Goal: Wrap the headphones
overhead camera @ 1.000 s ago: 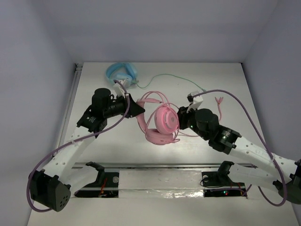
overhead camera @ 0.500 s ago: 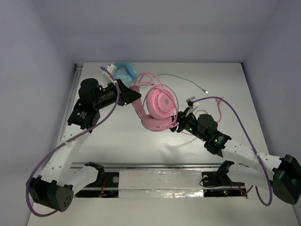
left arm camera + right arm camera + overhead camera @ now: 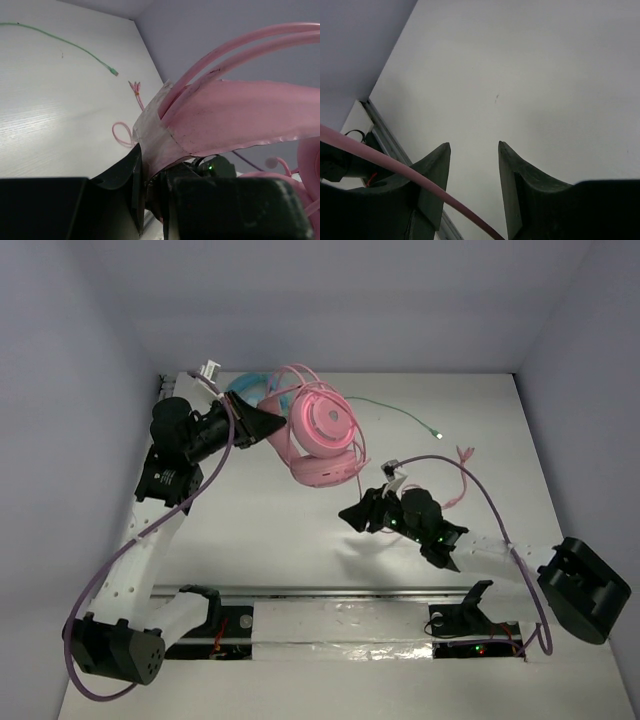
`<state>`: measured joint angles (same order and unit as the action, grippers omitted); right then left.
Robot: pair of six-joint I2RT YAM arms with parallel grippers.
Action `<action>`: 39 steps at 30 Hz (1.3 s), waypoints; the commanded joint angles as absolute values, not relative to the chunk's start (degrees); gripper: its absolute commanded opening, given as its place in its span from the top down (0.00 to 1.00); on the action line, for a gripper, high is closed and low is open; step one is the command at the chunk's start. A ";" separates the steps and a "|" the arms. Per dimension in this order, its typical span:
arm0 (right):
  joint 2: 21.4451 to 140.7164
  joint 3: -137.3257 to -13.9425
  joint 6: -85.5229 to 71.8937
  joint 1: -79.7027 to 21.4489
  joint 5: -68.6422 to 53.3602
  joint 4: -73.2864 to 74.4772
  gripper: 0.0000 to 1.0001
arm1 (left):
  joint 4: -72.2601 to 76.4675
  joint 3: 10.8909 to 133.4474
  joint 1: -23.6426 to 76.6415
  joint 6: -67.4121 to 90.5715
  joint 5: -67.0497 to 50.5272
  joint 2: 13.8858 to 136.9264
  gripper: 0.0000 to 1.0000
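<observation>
The pink headphones (image 3: 320, 430) hang lifted above the far-left part of the table. My left gripper (image 3: 272, 425) is shut on their wide headband strap. In the left wrist view the strap (image 3: 225, 120) runs out from between the jaws (image 3: 150, 175), with the thin double headband arching above it. The thin pink cable (image 3: 465, 455) trails on the table to the right. My right gripper (image 3: 352, 515) is open, low over the table and apart from the earcups. In the right wrist view the pink cable (image 3: 395, 165) crosses its left finger, and nothing sits between the fingertips (image 3: 474, 145).
Light blue headphones (image 3: 245, 388) lie at the far left, partly hidden behind my left gripper. Their green cable (image 3: 395, 412) runs right across the far table; its plug shows in the left wrist view (image 3: 114, 72). A metal rail (image 3: 330, 595) lines the near edge.
My left gripper has lifted the pink headphones up and toward the far left. My right gripper has drawn away from the earcups, toward the near left and lower.
</observation>
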<state>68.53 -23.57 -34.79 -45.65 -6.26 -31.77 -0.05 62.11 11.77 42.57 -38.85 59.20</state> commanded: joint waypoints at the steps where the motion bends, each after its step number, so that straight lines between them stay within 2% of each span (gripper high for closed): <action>1: 70.13 -22.33 -38.14 -45.44 -6.51 -37.79 0.51 | 8.35 67.23 10.02 49.04 -39.64 59.76 1.00; 10: 77.69 -20.13 -41.48 -45.97 -6.95 -41.83 0.51 | 15.11 66.97 7.57 56.77 -38.85 62.22 1.00; 13: 78.14 -18.90 -42.01 -47.72 -6.42 -43.33 0.55 | 16.00 67.32 7.03 57.57 -37.89 62.23 1.00; 16: 78.05 -18.98 -42.27 -50.61 -5.19 -43.15 0.67 | 16.17 66.89 6.50 58.01 -34.56 61.88 1.00; 17: 78.22 -19.16 -42.45 -51.58 -5.01 -42.89 0.77 | 16.08 66.28 6.50 57.92 -33.06 61.70 1.00; 23: 80.33 -23.55 -43.85 -61.41 -0.70 -36.75 1.00 | 18.10 61.10 6.50 60.55 -25.15 61.08 1.00; 30: 81.47 -33.64 -44.12 -71.00 3.07 -21.03 1.00 | 15.91 55.55 6.50 59.06 -9.43 60.21 1.00; 36: 87.44 -42.17 -42.28 -75.40 3.25 -12.86 1.00 | 18.64 50.45 6.50 61.27 -8.27 60.64 1.00; 39: 88.24 -47.79 -40.26 -78.22 4.22 -7.32 1.00 | 14.34 51.41 7.82 55.57 -1.78 60.65 1.00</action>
